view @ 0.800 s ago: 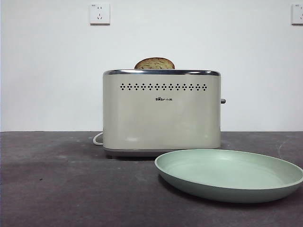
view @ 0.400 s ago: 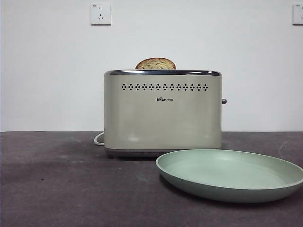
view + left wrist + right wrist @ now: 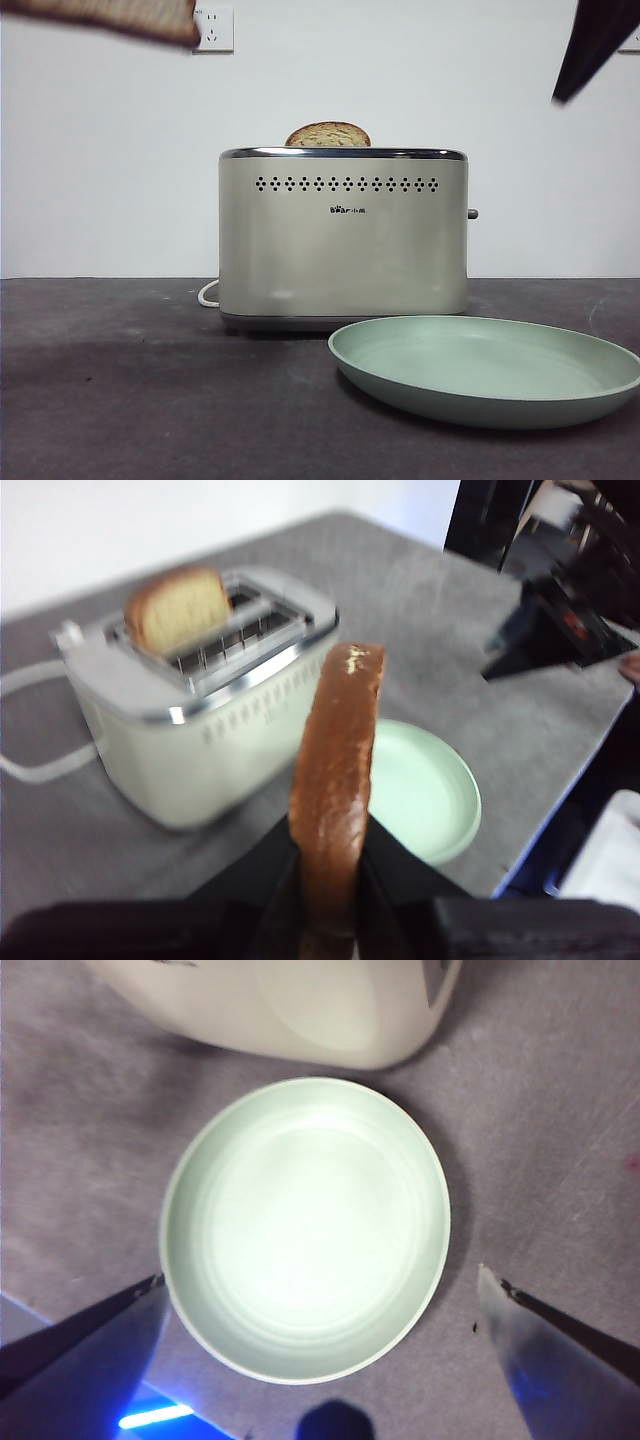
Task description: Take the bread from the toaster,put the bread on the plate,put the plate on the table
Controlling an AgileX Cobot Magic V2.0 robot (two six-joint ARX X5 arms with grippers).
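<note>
The left gripper (image 3: 330, 880) is pinching the thick, brown-crusted bread slice (image 3: 335, 780) by one edge; it risks swinging loose before reaching the shallow mint-green plate (image 3: 485, 370), over which the right gripper (image 3: 320, 1345) is spreading wide, empty.

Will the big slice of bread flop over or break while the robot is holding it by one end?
Probably not. The bread stands straight up from the left gripper without drooping, so it looks stiff. It is thick with a dark crust, which likely helps it keep its shape. It seems light, though a hard squeeze might still dent it.
</note>
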